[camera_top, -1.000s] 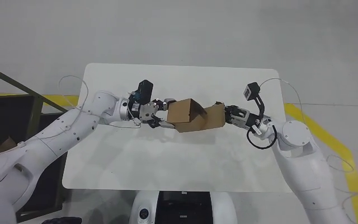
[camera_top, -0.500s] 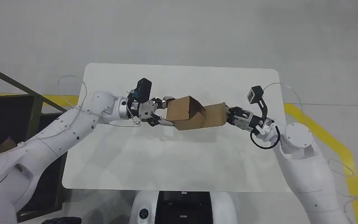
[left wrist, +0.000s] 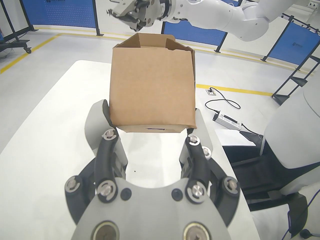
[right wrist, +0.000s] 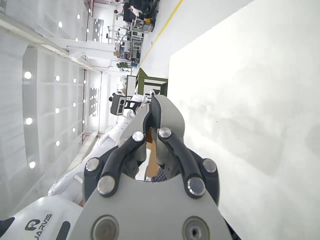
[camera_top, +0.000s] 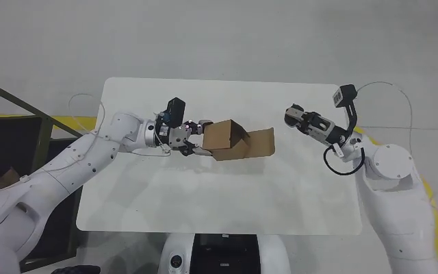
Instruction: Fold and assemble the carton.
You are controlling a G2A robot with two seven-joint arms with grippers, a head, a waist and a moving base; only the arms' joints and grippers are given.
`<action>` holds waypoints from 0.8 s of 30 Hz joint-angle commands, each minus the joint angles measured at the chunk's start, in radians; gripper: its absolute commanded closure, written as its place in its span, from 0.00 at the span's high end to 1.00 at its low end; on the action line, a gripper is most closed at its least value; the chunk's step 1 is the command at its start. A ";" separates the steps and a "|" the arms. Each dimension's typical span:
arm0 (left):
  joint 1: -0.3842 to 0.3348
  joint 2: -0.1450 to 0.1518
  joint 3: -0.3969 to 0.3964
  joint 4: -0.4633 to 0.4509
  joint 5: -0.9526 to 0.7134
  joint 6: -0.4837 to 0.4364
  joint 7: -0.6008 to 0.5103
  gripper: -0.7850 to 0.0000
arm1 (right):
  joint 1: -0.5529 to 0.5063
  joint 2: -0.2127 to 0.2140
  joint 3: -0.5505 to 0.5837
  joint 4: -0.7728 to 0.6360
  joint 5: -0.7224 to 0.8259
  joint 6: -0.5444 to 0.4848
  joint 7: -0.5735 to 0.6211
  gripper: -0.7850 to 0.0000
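White table (camera_top: 205, 198), brown carton (camera_top: 236, 140) near its centre, flap standing out at one end, left gripper (camera_top: 202, 140) clasping the opposite end, right gripper (camera_top: 291, 115) near that flap but apart from it, yellow floor line (camera_top: 384, 156) beside the table.

The carton (camera_top: 229, 138) is plain brown; the table (camera_top: 205, 195) is plain white.

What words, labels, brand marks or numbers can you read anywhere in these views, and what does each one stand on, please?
carton: no print on its brown faces; the dark label strip along its lower edge is too small to read.
blue panel: a dark logo with one word beside it, a brand mark, left unquoted.
farther blue panel: a similar mark, too small to read.
Numbers or signs: none legible.
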 commanded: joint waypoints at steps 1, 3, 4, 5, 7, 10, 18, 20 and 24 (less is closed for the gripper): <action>0.000 -0.002 -0.001 -0.002 -0.001 0.000 -0.011 0.26 | 0.017 -0.001 -0.022 -0.011 -0.002 -0.004 0.029 0.00; -0.001 -0.004 -0.003 -0.002 -0.002 0.000 -0.025 0.26 | 0.039 -0.003 -0.049 -0.023 -0.006 -0.005 0.059 0.00; 0.000 -0.005 -0.003 -0.003 -0.005 0.000 -0.029 0.26 | 0.050 -0.003 -0.063 -0.027 -0.010 0.001 0.071 0.00; -0.001 -0.006 -0.005 -0.003 -0.006 0.000 -0.034 0.26 | 0.059 -0.003 -0.078 -0.032 -0.022 0.011 0.087 0.00; -0.001 -0.007 -0.008 -0.004 -0.010 0.000 -0.040 0.26 | 0.073 -0.004 -0.104 -0.038 -0.043 0.037 0.114 0.00; -0.002 -0.008 -0.014 -0.004 -0.012 0.000 -0.050 0.26 | 0.086 -0.002 -0.130 -0.044 -0.069 0.071 0.153 0.00; 0.007 -0.010 -0.027 -0.007 -0.016 0.000 -0.067 0.26 | 0.090 0.001 -0.165 -0.066 -0.082 0.107 0.197 0.00; 0.008 -0.011 -0.031 -0.007 -0.019 0.000 -0.068 0.26 | 0.093 0.000 -0.183 -0.069 -0.082 0.114 0.207 0.00; 0.011 -0.012 -0.038 -0.009 -0.020 0.000 -0.071 0.26 | 0.102 -0.004 -0.219 -0.061 -0.080 0.118 0.200 0.00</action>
